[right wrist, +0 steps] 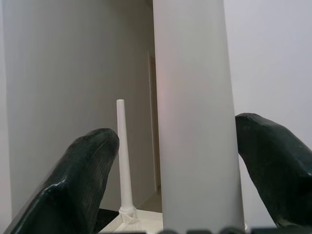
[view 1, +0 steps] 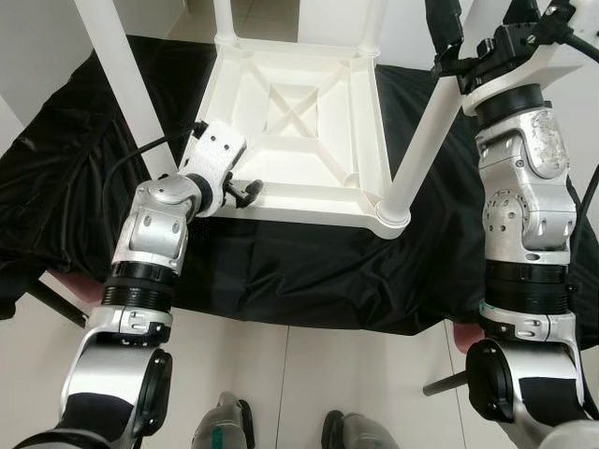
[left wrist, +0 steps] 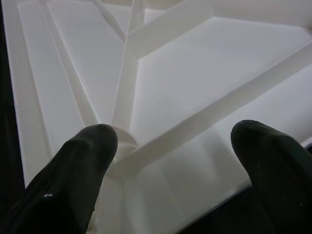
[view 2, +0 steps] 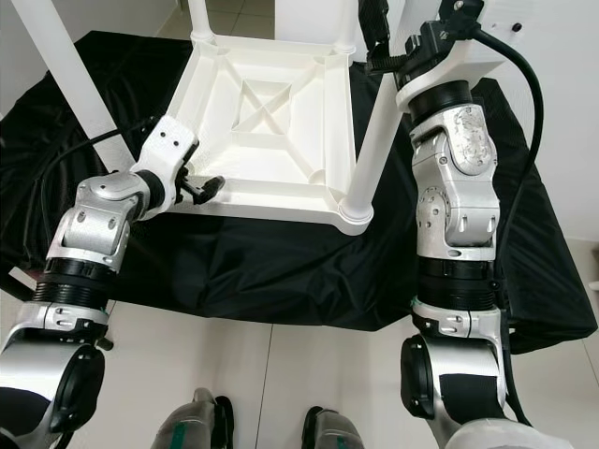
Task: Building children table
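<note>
A white children's table (view 1: 299,112) lies upside down on a black cloth (view 1: 309,271), its ribbed underside facing up. Two legs stand in its far corners. A third leg (view 1: 421,150) rises from the near right corner. My right gripper (view 1: 449,56) is high on that leg, and the leg (right wrist: 195,122) stands between its spread fingers. My left gripper (view 1: 248,194) is open at the table's near left corner, with its fingertips over a round socket (left wrist: 122,141) where the ribs meet. Another white leg (view 1: 117,75) slants up beside the table's left edge, its foot hidden behind my left arm.
The black cloth covers a low surface that reaches past the table on the left, right and near sides. A black cable (view 1: 131,154) loops by my left wrist. My feet (view 1: 225,426) stand on the pale floor at the cloth's near edge. A white wall runs along the left.
</note>
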Robot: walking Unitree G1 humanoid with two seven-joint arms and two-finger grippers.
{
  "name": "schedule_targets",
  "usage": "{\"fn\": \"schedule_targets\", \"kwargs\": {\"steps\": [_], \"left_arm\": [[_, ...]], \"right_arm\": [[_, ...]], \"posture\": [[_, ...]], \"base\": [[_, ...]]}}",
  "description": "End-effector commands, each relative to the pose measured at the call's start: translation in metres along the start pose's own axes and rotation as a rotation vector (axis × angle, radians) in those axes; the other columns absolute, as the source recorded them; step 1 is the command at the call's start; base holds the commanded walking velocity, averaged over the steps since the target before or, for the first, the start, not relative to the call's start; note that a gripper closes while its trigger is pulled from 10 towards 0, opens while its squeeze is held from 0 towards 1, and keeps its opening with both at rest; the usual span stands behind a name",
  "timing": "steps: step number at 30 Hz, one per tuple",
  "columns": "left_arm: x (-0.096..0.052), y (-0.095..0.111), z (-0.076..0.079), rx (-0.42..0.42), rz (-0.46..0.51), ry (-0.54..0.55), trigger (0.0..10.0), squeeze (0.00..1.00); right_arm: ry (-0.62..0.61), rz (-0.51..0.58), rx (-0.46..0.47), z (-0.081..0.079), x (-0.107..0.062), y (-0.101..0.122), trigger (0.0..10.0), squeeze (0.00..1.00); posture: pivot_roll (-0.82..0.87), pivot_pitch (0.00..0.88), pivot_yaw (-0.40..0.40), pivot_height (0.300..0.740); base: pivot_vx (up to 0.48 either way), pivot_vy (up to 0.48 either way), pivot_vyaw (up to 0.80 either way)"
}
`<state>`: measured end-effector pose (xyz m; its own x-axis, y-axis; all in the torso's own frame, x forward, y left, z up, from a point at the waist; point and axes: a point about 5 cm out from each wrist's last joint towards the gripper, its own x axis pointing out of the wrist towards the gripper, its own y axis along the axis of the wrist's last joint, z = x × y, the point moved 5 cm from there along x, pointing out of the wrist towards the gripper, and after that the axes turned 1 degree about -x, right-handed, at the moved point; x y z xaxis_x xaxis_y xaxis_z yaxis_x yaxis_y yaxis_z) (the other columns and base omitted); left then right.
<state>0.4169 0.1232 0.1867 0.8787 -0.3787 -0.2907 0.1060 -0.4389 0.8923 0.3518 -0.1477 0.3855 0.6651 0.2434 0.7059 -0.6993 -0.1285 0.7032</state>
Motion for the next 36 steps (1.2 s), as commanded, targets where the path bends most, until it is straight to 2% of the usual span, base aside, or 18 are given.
{"fn": "schedule_targets", "kwargs": {"steps": [1, 3, 7, 8, 9, 10, 11, 12, 13, 14, 18, 20, 23, 27, 32, 36], "left_arm": [[-0.01, -0.002, -0.049, 0.013, -0.005, 0.493, 10.0, 0.0], [-0.01, 0.0, -0.055, -0.032, 0.015, 0.547, 10.0, 0.0], [-0.011, 0.003, -0.057, -0.054, 0.042, 0.557, 10.0, 0.0], [-0.011, 0.006, -0.057, -0.104, 0.076, 0.557, 10.0, 0.0], [-0.011, 0.006, -0.057, -0.104, 0.076, 0.557, 10.0, 0.0], [-0.011, 0.009, -0.057, -0.148, 0.113, 0.549, 10.0, 0.0], [-0.011, 0.009, -0.057, -0.148, 0.113, 0.549, 10.0, 0.0], [-0.011, 0.011, -0.057, -0.199, 0.145, 0.551, 10.0, 0.0], [-0.011, 0.011, -0.057, -0.199, 0.145, 0.551, 10.0, 0.0], [-0.012, 0.011, -0.058, -0.235, 0.169, 0.555, 10.0, 0.0], [-0.012, 0.008, -0.059, -0.25, 0.176, 0.562, 10.0, 0.0], [-0.013, -0.001, -0.062, -0.244, 0.203, 0.604, 10.0, 0.0], [-0.013, -0.004, -0.063, -0.241, 0.207, 0.615, 10.0, 0.0], [-0.012, -0.019, -0.06, -0.258, 0.209, 0.641, 10.0, 0.0], [-0.008, -0.032, -0.058, -0.335, 0.216, 0.634, 10.0, 0.0], [-0.007, -0.034, -0.058, -0.348, 0.217, 0.631, 10.0, 0.0]], "right_arm": [[-0.001, 0.033, -0.002, 0.002, 0.004, 0.011, 10.0, 0.0], [0.001, 0.042, -0.001, 0.003, 0.004, 0.014, 10.0, 0.0], [0.001, 0.044, -0.001, 0.003, 0.004, 0.015, 10.0, 0.0], [0.001, 0.043, -0.002, 0.003, 0.004, 0.014, 10.0, 0.0], [0.001, 0.043, -0.002, 0.003, 0.004, 0.014, 10.0, 0.0], [0.002, 0.04, -0.003, 0.003, 0.004, 0.014, 10.0, 0.0], [0.002, 0.04, -0.003, 0.003, 0.004, 0.014, 10.0, 0.0], [0.002, 0.037, -0.004, 0.003, 0.003, 0.013, 10.0, 0.0], [0.002, 0.037, -0.004, 0.003, 0.003, 0.013, 10.0, 0.0], [0.002, 0.036, -0.004, 0.004, 0.003, 0.013, 10.0, 0.0], [0.003, 0.034, -0.004, 0.004, 0.003, 0.013, 10.0, 0.0], [0.006, 0.032, -0.006, 0.004, 0.003, 0.013, 10.0, 0.0], [0.007, 0.032, -0.007, 0.004, 0.002, 0.013, 10.0, 0.0], [0.01, 0.034, -0.007, 0.005, 0.002, 0.014, 10.0, 0.0], [0.014, 0.032, -0.008, 0.005, 0.003, 0.014, 10.0, 0.0], [0.018, 0.033, -0.009, 0.004, 0.004, 0.014, 10.0, 0.0]], "posture": [[0.07, 0.057, -0.005, 0.74], [0.07, 0.058, -0.005, 0.74], [0.07, 0.06, -0.005, 0.74], [0.06, 0.061, -0.006, 0.74], [0.06, 0.061, -0.006, 0.74], [0.06, 0.061, -0.006, 0.74], [0.06, 0.061, -0.006, 0.74], [0.06, 0.061, -0.006, 0.74], [0.06, 0.061, -0.006, 0.74], [0.06, 0.067, -0.009, 0.74], [0.06, 0.068, -0.01, 0.74], [0.06, 0.07, -0.01, 0.74], [0.06, 0.07, -0.01, 0.74], [0.05, 0.072, -0.014, 0.74], [0.04, 0.073, -0.022, 0.74], [0.04, 0.074, -0.024, 0.74]], "base": [[0.0, 0.0, 0.0], [0.0, 0.0, 0.0], [0.0, 0.0, 0.0], [0.0, 0.0, 0.0], [0.0, 0.0, 0.0], [0.0, 0.0, 0.0], [0.0, 0.0, 0.0], [0.0, 0.0, 0.0], [0.0, 0.0, 0.0], [0.0, 0.0, 0.0], [0.0, 0.0, 0.0], [0.0, 0.0, 0.0], [0.0, 0.0, 0.0], [0.0, 0.0, 0.0], [0.0, 0.0, 0.0], [0.0, 0.0, 0.0]]}}
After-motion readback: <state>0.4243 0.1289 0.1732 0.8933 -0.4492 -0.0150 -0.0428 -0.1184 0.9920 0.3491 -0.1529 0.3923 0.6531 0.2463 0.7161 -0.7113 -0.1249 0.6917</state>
